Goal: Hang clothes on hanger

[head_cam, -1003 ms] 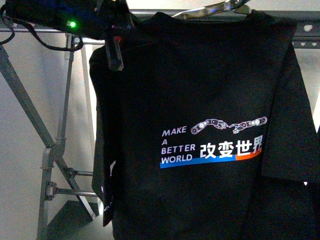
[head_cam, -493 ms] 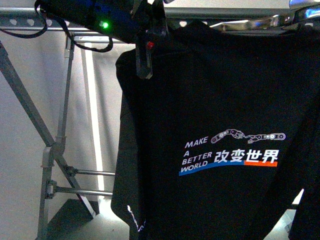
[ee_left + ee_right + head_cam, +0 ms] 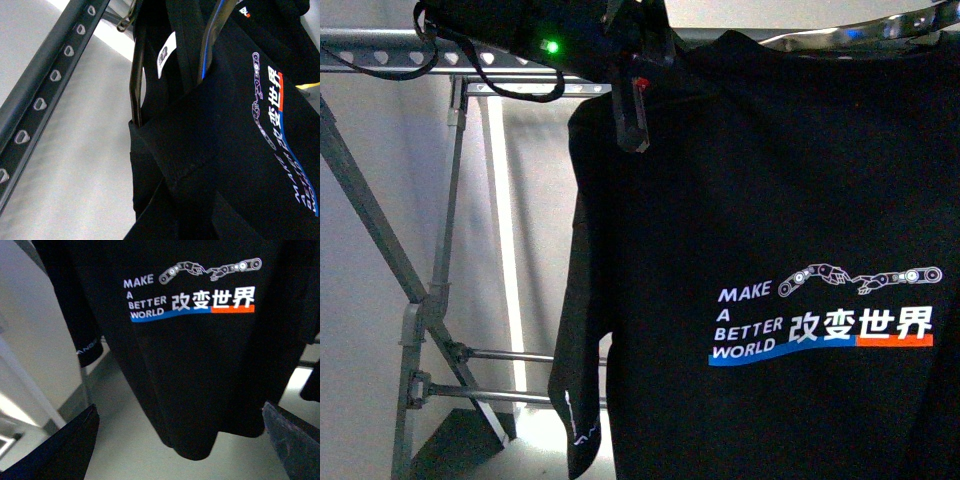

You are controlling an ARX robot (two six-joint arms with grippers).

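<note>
The clothes, a black T-shirt printed "MAKE A BETTER WORLD", hang from the top of the front view and fill its right half. My left gripper is shut on the shirt's shoulder, just below the hanger's top rail. In the left wrist view the jaws are buried in black fabric, and the heart-punched rail runs alongside. A thick hanger shows at the shirt's neck. My right gripper stands open below the shirt's hem, holding nothing.
The rack's slanted crossed legs and thin lower bars stand left of the shirt. A pale wall with a bright vertical strip lies behind. A white label hangs inside the collar.
The shirt and my left gripper have shifted to the right along the rail, and the print now sits lower and further right in the front view. The rack's legs have stayed put.
</note>
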